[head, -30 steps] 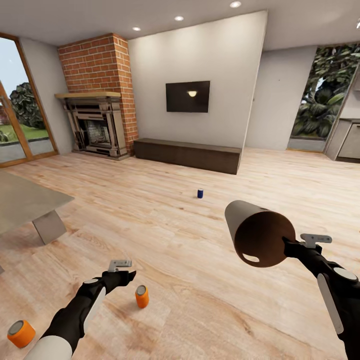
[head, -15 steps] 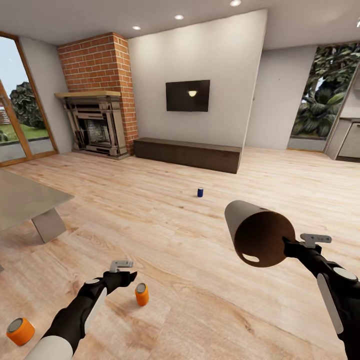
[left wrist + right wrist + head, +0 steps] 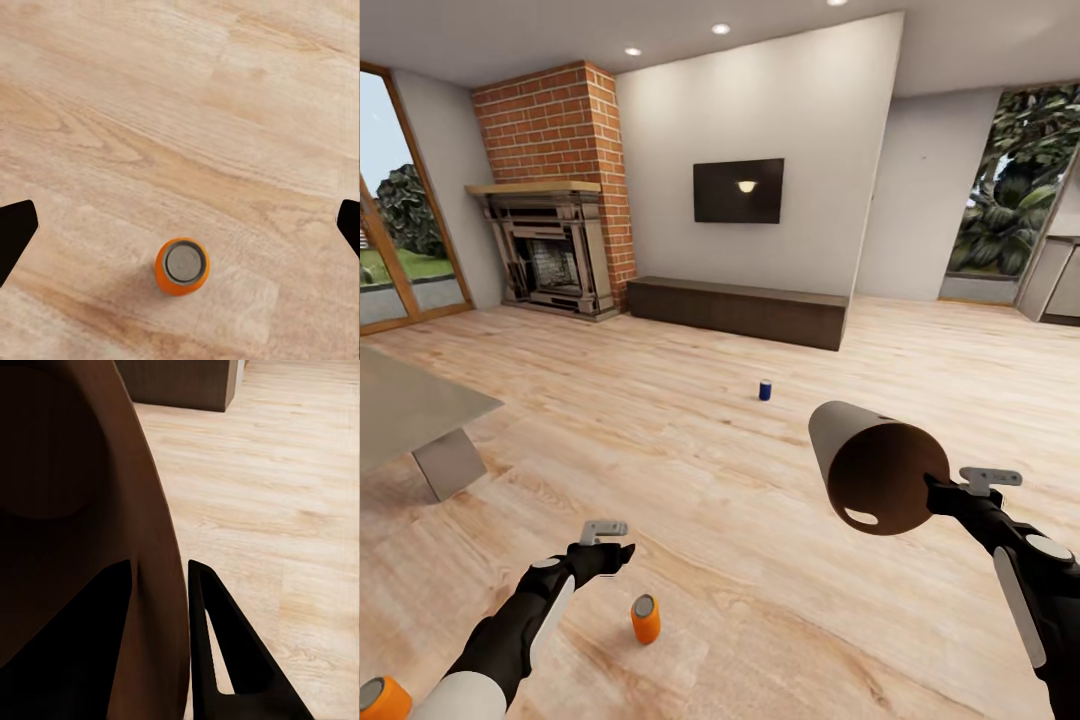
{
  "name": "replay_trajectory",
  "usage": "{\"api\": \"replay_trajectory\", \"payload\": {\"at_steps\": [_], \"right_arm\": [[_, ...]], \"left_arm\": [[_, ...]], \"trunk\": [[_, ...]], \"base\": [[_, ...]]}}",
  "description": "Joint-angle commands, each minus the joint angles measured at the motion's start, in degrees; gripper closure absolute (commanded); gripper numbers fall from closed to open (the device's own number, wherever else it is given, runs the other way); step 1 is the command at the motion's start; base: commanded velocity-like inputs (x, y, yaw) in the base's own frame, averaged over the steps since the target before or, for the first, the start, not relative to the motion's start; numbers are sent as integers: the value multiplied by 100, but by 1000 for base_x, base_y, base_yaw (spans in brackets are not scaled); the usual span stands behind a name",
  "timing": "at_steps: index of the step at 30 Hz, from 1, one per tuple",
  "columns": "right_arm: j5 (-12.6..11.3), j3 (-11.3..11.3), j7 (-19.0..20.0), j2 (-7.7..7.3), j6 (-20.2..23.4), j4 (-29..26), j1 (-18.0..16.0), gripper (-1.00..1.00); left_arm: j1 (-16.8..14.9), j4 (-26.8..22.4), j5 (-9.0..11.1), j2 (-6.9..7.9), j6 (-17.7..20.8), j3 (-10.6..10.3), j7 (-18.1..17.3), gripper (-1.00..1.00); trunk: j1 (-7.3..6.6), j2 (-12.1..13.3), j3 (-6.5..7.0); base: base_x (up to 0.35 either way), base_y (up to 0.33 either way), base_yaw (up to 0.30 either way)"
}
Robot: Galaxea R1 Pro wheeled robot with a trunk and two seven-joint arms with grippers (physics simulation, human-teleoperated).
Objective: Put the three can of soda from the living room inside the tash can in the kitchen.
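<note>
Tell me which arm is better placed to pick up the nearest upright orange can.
Left: its gripper hangs open above the upright orange soda can, while the right gripper is shut on the grey, brown-lined trash can's rim.

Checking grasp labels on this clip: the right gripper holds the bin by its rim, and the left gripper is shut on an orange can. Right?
Not quite. The left gripper is open and holds nothing: the left wrist view shows the orange can standing on the floor, between the spread fingers but untouched. The right gripper does clamp the bin by its rim.
</note>
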Motion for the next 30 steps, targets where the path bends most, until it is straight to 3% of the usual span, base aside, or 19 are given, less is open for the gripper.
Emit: {"api": "replay_trajectory", "payload": {"at_steps": [1,9,30], "right_arm": [[-36,0,-1,0,1,-7,-3,100],[-35,0,-1,2,1,-4,-3,100],[-45,0,-1,8,3,-4,-3,100]], "left_arm": [[0,-1,2,-2,-3,0,12,-100],[5,-33,12,1,-22,7,25,-100],[0,-7,-8,-63,-6,9,75,-100]], "trunk": [[0,0,1],[0,0,1],[422,-765,-384]], "base": [[249,70,0],[95,27,0],[5,1,0]]}}
